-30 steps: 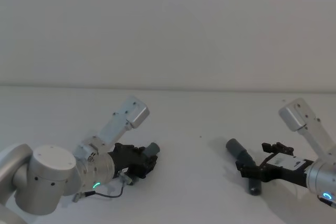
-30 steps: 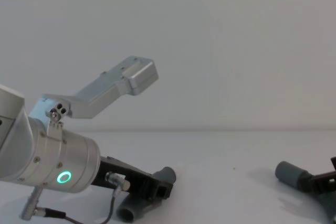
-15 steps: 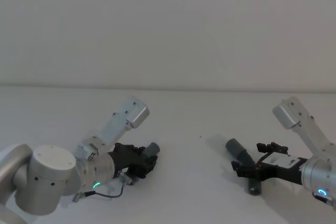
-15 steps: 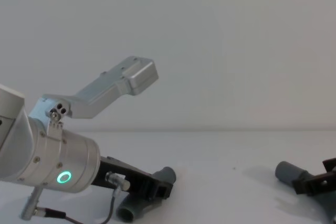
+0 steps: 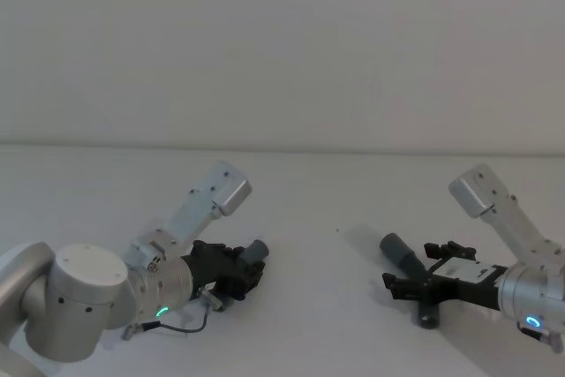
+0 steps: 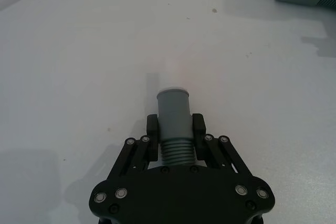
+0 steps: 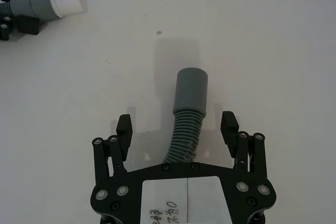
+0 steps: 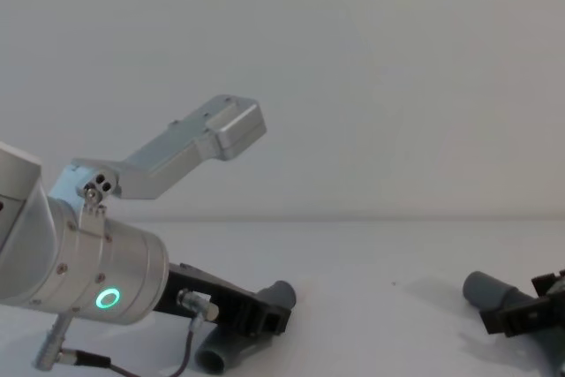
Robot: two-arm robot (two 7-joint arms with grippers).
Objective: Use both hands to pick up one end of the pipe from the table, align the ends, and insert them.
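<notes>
The left claw (image 6: 175, 129) is clamped tight on one hose piece (image 6: 173, 153). Its fingers (image 6: 151, 129) press the rear part of the whitish-tipped cuff (image 6: 174, 107), which juts out past the fingertips. Whether that end clears the tabletop (image 6: 79, 51) is hard to say. The right claw (image 7: 177, 125) stands wide and low, straddling the other hose piece (image 7: 184, 135) without touching it. The plain grey cuff (image 7: 191, 92) lies just beyond its fingertips. The two claws are well apart.
</notes>
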